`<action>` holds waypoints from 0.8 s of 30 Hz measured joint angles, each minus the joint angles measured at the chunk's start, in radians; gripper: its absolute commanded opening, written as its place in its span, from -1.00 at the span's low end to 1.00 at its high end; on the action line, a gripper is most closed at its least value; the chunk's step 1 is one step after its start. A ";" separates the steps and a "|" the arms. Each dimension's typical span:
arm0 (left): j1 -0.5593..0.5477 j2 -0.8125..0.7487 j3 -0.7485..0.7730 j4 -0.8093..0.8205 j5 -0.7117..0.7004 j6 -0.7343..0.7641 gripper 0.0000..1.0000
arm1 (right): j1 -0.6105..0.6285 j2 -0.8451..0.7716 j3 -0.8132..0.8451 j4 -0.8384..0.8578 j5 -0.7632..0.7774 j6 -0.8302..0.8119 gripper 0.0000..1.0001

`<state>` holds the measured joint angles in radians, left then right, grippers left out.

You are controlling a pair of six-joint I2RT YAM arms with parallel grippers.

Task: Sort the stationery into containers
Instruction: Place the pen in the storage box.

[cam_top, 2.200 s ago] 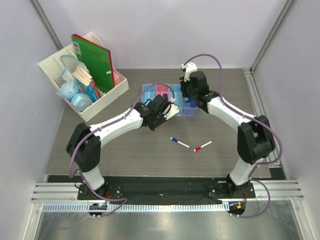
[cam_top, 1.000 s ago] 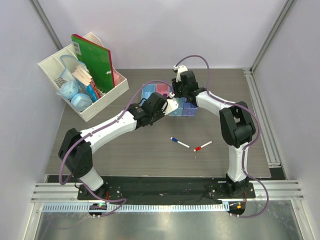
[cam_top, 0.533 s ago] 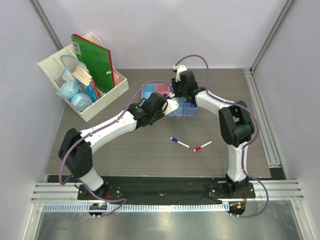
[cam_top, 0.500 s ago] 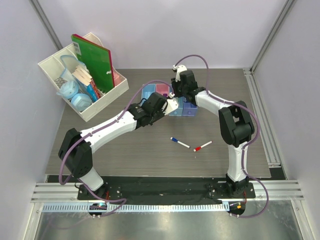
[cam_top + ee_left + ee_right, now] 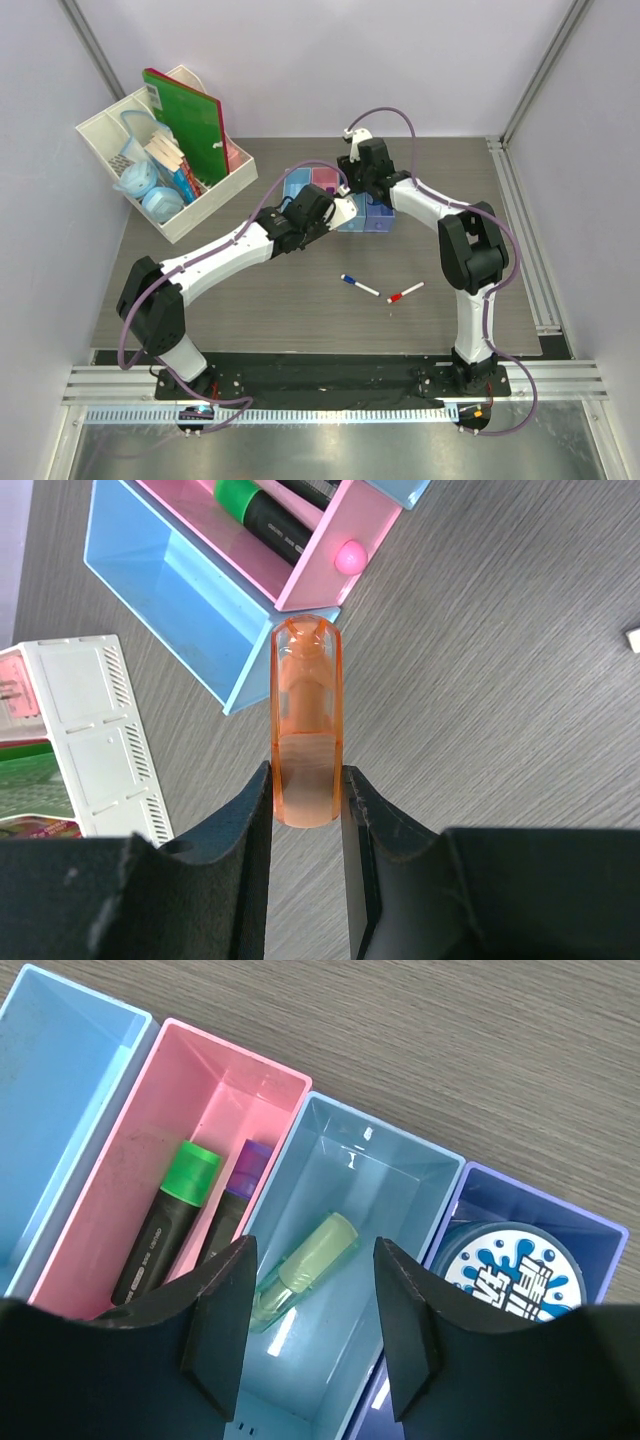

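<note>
At the far left of the table [image 5: 250, 300], a white desk organiser [image 5: 205, 195] is seen with a green notebook [image 5: 190, 120] stood upright in it. Toward the middle, an orange marker [image 5: 305, 730] is pinched by its lower end between the fingers of the left gripper [image 5: 305, 780]. It is held over the bare wood just beside the corner where the blue bin [image 5: 170, 590] meets the pink bin [image 5: 170, 1130].

The four joined bins are shown from above by the right wrist camera. Nothing is seen in the part of the first blue bin that is visible. In the pink bin a green marker [image 5: 170, 1215] and a purple-black marker [image 5: 235, 1200] are laid side by side. A pale green stubby marker [image 5: 305, 1270] is lying at a slant in the second blue bin [image 5: 400, 1190], and a round blue-and-white item [image 5: 505, 1270] is set in the purple bin [image 5: 560, 1220].

The right gripper [image 5: 312, 1250] is held above the row with its fingers spread and nothing between them. Nearer the arm bases, a blue-white pen [image 5: 359, 285] and a red-white pen [image 5: 405, 292] are left on the open table, close together but apart.
</note>
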<state>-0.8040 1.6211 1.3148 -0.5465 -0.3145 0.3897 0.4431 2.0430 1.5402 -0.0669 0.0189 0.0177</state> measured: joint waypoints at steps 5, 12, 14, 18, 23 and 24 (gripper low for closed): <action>0.000 0.000 0.000 0.013 0.000 0.017 -1.00 | 0.000 -0.002 0.015 -0.039 0.001 -0.021 0.17; 0.000 0.000 0.000 0.032 -0.027 0.101 -1.00 | 0.000 -0.134 -0.032 -0.141 0.042 -0.115 0.25; 0.000 0.000 0.002 0.035 -0.034 0.134 -1.00 | 0.000 -0.218 -0.053 -0.169 0.062 -0.161 0.26; 0.000 0.001 0.021 0.042 -0.039 0.221 -1.00 | 0.000 -0.406 -0.135 -0.216 0.095 -0.259 0.31; 0.000 0.002 0.038 0.118 -0.023 0.377 -1.00 | -0.003 -0.592 -0.280 -0.290 0.113 -0.352 0.34; 0.001 0.002 0.036 0.135 -0.016 0.409 -1.00 | -0.006 -0.616 -0.310 -0.313 0.117 -0.367 0.35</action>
<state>-0.8032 1.6230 1.3510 -0.4118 -0.3302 0.7982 0.4374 1.4265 1.2304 -0.3798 0.1360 -0.3496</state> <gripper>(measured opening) 0.296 0.670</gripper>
